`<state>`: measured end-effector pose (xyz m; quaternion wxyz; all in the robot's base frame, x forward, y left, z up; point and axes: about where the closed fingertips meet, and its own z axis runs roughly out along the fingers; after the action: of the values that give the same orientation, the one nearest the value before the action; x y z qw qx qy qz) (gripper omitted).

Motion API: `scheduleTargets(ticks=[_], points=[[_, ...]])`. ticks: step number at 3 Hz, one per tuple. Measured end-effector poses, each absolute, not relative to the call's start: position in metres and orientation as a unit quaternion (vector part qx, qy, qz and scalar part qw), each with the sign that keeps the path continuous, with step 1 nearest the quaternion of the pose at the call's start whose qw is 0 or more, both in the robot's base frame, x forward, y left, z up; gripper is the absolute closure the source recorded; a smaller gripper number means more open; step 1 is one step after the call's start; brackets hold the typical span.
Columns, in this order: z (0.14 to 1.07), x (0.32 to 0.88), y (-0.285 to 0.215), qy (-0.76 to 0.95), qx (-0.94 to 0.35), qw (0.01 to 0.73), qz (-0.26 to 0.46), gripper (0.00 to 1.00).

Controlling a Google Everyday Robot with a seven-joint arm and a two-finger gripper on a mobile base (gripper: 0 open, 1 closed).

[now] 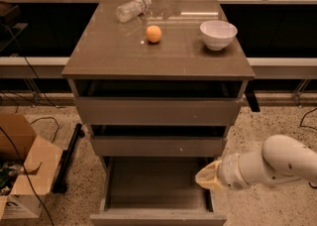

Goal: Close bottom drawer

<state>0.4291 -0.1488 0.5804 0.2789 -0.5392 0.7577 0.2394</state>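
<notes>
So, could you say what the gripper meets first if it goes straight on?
Probably the right side wall of the open grey-brown bottom drawer; the gripper, low right, points left, depth unclear.

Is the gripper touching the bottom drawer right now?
Cannot tell. In the camera view the gripper overlaps the right side wall of the open bottom drawer, but from this one angle neither contact nor a gap shows.
</notes>
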Motion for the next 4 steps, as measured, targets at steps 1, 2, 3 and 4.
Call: scheduleTargets(ticks=[1,2,3,4], points=[[0.560,0.424,-0.144,0.759,-0.531,0.272,0.260,1.00],[0.539,0.423,-0.140,0.770,-0.530,0.246,0.258,1.00],[0.496,0.414,-0.136,0.781,-0.514,0.216,0.280,1.00],[0.446,0.397,-0.137,0.796,-0.492,0.193,0.297,1.00]])
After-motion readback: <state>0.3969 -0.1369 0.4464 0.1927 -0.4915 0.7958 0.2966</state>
